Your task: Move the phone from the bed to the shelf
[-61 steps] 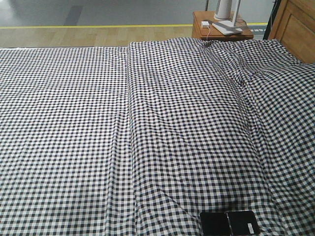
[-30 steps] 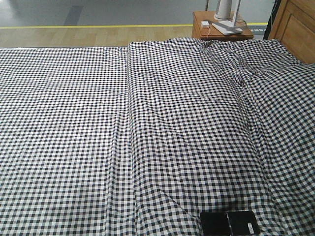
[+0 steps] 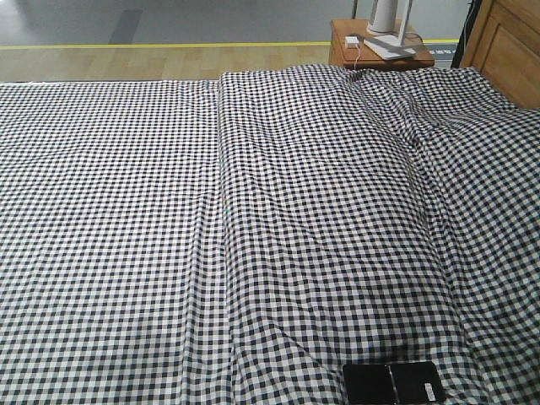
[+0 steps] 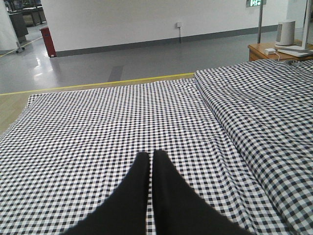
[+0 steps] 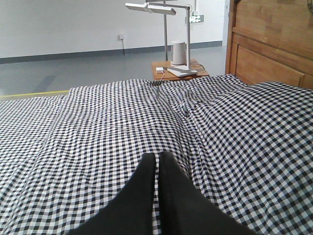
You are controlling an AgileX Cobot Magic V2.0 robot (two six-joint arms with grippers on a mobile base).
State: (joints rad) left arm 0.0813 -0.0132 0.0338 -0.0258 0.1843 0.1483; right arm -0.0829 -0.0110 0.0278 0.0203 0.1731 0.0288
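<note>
The phone is laid on the bed at the frame's lower right. The fingers of the left hand and of the right hand are closed, and the two hands are apart.

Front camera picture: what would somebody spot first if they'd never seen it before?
The black-and-white checked bed grabs the eye first, with its wrinkled cloth filling almost the whole picture. Next comes the glossy black phone, lying flat on the cloth at the bottom edge, right of the middle. Far off at the top right stands a small orange-brown bedside table.
</note>
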